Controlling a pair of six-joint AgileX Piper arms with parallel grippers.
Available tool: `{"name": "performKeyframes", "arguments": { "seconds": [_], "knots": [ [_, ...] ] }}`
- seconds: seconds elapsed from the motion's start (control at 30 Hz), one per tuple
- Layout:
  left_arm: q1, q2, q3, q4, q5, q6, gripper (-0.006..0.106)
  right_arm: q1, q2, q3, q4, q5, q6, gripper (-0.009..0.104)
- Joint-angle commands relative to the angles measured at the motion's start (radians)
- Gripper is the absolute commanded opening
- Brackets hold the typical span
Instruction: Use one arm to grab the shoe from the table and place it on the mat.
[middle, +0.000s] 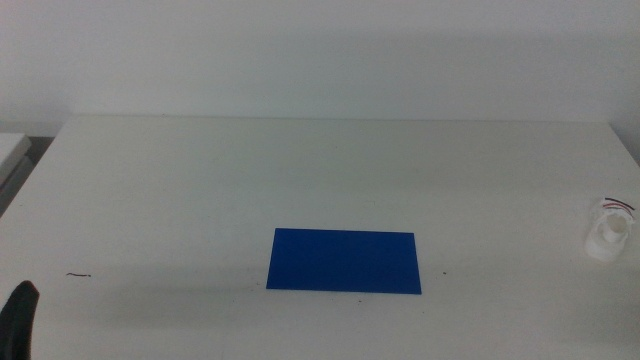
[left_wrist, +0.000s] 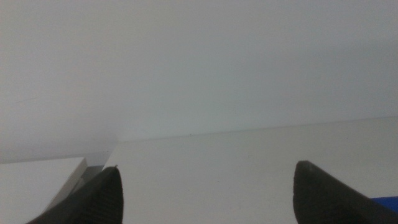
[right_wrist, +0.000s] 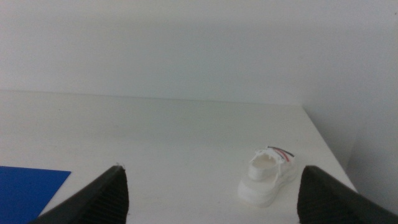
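At about three o'clock on the table (middle: 200, 180), close to its right edge and well apart from the mat (middle: 344, 261), stands the shoe (middle: 610, 230): a small white sneaker with a thick sole and thin red and dark stripes beyond its ankle opening. The mat, a thin bright-blue rectangle, lies flat near six o'clock, with nothing on it. In the right wrist view the shoe (right_wrist: 267, 177) sits upright ahead of the right gripper (right_wrist: 214, 196), whose two dark jaws stand wide apart and hold nothing; the mat (right_wrist: 28, 186) shows as a blue corner to one side. The left gripper (left_wrist: 205, 196) waits at the table's seven o'clock corner, its jaws likewise spread and empty, with only one dark jaw tip visible in the middle view.

Judged from shape and size, the shoe is light, its chunky sole fairly stiff and matte enough to resist slipping, and its top soft and yielding. The sole's two long sides, or the raised heel wall, look the firmest places to pinch; the top would likely deform. The tabletop is smooth, plain off-white; a small dark mark lies at eight o'clock.
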Motion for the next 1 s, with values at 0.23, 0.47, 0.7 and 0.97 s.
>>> {"name": "performKeyframes", "arguments": {
  "seconds": [0.23, 0.47, 0.7, 0.97],
  "knots": [
    [0.003, 0.005, 0.000, -0.002, -0.012, -0.002, 0.094, 0.002, 0.029, -0.201, 0.076, 0.251, -0.008, 0.092],
    [0.003, 0.005, 0.000, -0.002, -0.012, -0.002, 0.094, 0.002, 0.320, -0.502, 0.103, 0.312, 0.026, 0.092],
    [0.003, 0.005, 0.000, -0.002, -0.012, -0.002, 0.094, 0.002, 0.786, -0.871, 0.035, 0.706, 0.484, 0.092],
    [0.003, 0.005, 0.000, -0.002, -0.012, -0.002, 0.094, -0.002, 1.268, -1.183, -0.228, 0.861, 0.665, 0.092]
  ]
}}
